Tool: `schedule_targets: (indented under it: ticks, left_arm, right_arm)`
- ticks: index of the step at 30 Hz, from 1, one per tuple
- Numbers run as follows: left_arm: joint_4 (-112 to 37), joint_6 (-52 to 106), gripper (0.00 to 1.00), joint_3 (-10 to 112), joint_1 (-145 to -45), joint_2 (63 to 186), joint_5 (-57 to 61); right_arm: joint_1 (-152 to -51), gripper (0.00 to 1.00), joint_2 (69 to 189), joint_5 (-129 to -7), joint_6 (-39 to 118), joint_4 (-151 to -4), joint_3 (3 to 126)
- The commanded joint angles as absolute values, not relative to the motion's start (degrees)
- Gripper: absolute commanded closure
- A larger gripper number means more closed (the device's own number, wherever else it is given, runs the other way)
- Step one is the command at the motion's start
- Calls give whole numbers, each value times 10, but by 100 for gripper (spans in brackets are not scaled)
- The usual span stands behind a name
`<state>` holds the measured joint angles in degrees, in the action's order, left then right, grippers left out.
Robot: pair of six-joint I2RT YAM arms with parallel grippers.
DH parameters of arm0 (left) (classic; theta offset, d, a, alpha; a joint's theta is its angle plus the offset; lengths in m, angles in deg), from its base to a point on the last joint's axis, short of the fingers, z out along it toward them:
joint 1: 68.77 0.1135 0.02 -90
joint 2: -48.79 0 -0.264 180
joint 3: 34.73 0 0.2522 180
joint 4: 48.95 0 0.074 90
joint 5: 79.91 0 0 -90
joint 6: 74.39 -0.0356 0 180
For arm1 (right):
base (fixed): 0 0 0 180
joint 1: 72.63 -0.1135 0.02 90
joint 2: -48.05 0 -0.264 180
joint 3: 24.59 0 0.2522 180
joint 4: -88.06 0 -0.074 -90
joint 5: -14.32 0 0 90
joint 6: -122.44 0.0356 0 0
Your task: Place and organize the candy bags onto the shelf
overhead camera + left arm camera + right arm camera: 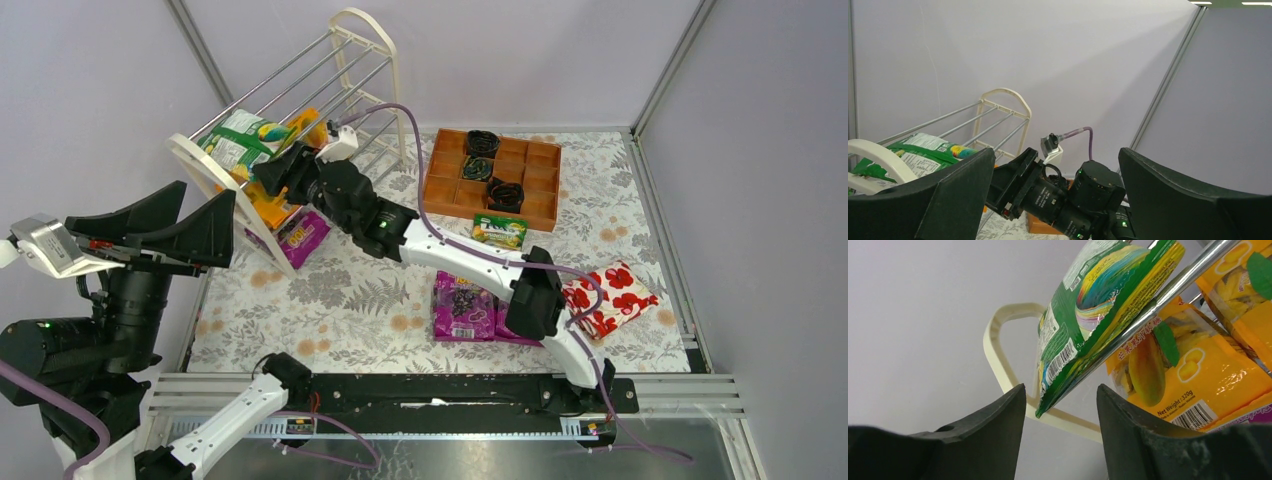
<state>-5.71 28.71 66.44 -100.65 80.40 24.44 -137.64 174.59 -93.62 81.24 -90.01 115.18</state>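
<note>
Holding its fingers apart on nothing, your right pincer [288, 172] is hovering at the near end of the shelf [205, 165], where a green candy bag [1083, 315] is lying on the rods [1168, 292] just above it and orange candy bags [1193, 365] are sitting just beyond. Your left pincer [208, 196] is hanging wide open and empty off to its side, while purple candy bags [462, 308] are lying on the table [340, 300] nearer to you than the right pincer and off to its right.

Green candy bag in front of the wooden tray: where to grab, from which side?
Probably from straight above, pinching across the short width of the green candy bag at mid-length. It lies flat on the table, long side left-right, and the wooden tray sits close behind its far edge, blocking a low approach from there.
</note>
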Motion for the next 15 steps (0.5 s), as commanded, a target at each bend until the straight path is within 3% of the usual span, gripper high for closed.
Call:
schedule_targets:
  ticks: [1, 7, 10, 15]
  left_arm:
    - [-74, 285, 1, 678, -1008, 803, 237]
    - [-73, 283, 1, 675, -1008, 799, 242]
    - [-74, 283, 1, 675, -1007, 800, 242]
    - [-74, 288, 1, 670, -1008, 798, 240]
  right_arm:
    - [-1374, 46, 1761, -927, 824, -906, 1205]
    - [-1374, 68, 1779, -922, 827, -903, 1231]
    - [-1374, 73, 1791, -912, 831, -910, 1243]
    - [-1375, 90, 1815, -901, 846, -930, 1266]
